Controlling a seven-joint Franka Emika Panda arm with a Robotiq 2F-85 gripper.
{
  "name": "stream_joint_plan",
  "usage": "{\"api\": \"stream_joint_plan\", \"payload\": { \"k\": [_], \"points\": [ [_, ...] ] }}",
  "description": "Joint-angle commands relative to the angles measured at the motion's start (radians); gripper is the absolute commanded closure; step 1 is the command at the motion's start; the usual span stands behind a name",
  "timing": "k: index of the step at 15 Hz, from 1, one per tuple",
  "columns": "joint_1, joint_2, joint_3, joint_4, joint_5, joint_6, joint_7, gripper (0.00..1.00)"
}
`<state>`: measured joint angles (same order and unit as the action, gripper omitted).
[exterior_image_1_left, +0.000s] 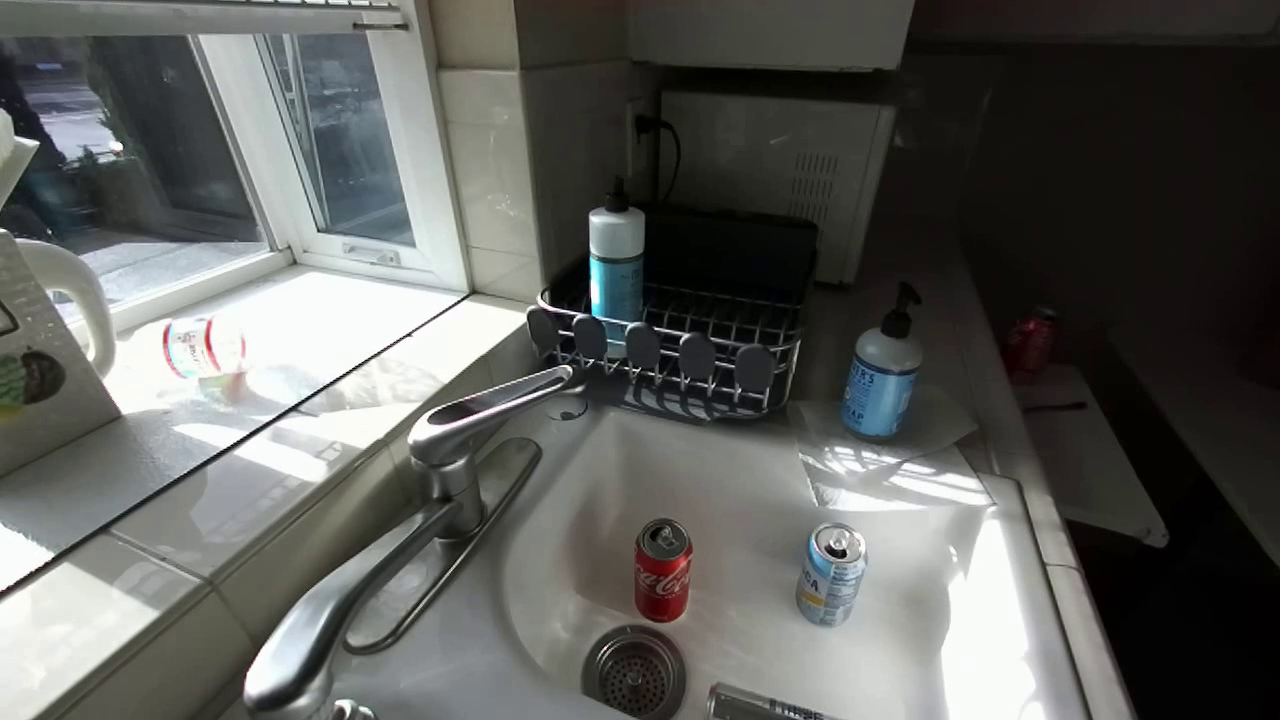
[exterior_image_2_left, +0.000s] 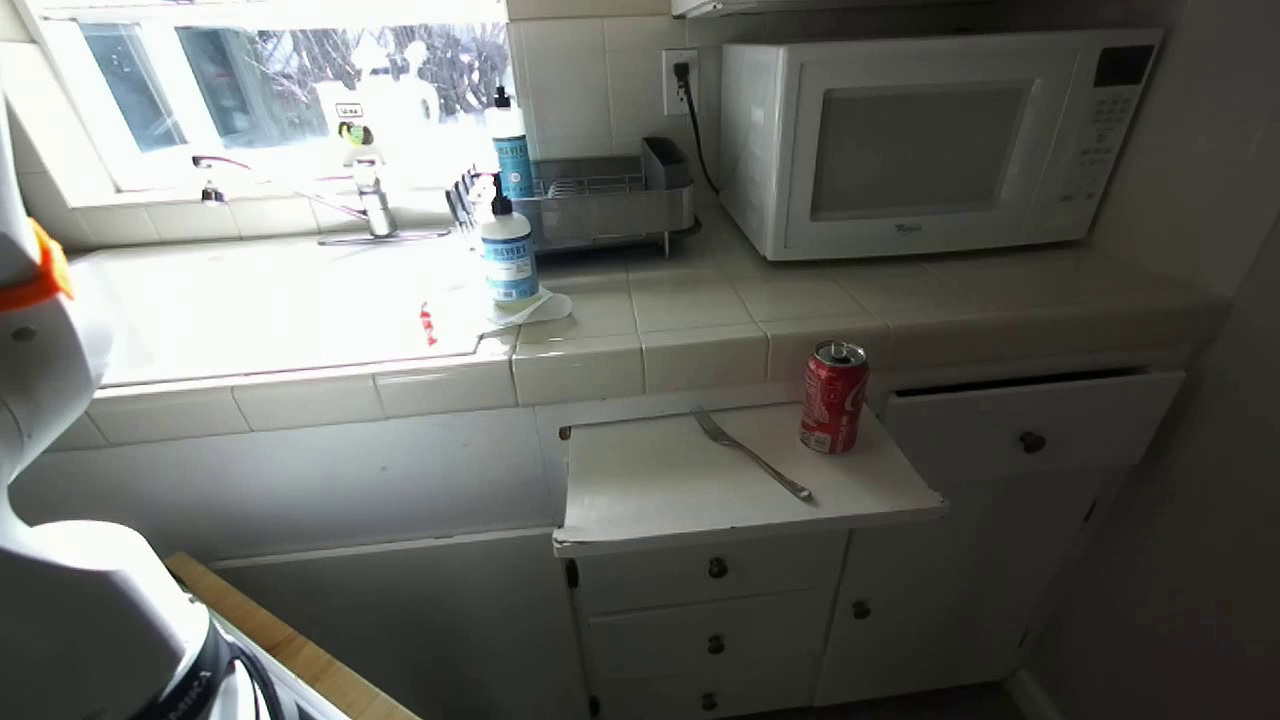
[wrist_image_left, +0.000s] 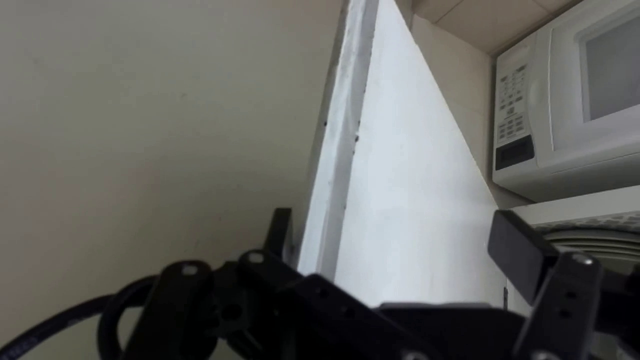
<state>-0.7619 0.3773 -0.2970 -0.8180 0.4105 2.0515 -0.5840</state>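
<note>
My gripper (wrist_image_left: 395, 235) shows only in the wrist view, which stands upside down. Its black fingers are wide apart with nothing gripped between them. A white panel (wrist_image_left: 415, 165), which looks like an open upper cabinet door, fills the space beyond and between the fingers. One finger is beside the panel's long edge (wrist_image_left: 334, 150); I cannot tell whether it touches. The other finger is near the cabinet opening, where stacked plates (wrist_image_left: 595, 237) show. The white microwave (wrist_image_left: 565, 95) is beyond. The white arm (exterior_image_2_left: 60, 400) shows at the side of an exterior view; its gripper is out of view there.
A red can (exterior_image_2_left: 835, 397) and a fork (exterior_image_2_left: 752, 455) are on a pull-out board (exterior_image_2_left: 640, 480). The sink (exterior_image_1_left: 730, 470) holds a red can (exterior_image_1_left: 663, 570), a pale blue can (exterior_image_1_left: 832, 575) and a lying can (exterior_image_1_left: 760, 703). A soap bottle (exterior_image_1_left: 880, 375) and dish rack (exterior_image_1_left: 720, 300) stand beside it.
</note>
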Motion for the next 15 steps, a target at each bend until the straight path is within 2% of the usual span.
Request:
{"api": "stream_joint_plan", "payload": {
  "k": [1, 9, 15],
  "points": [
    [-0.037, 0.061, 0.021, 0.082, 0.067, -0.042, 0.016, 0.00],
    [-0.044, 0.023, 0.031, 0.095, 0.089, -0.219, -0.001, 0.00],
    [-0.028, -0.066, 0.056, 0.025, 0.098, -0.332, -0.060, 0.00]
  ]
}}
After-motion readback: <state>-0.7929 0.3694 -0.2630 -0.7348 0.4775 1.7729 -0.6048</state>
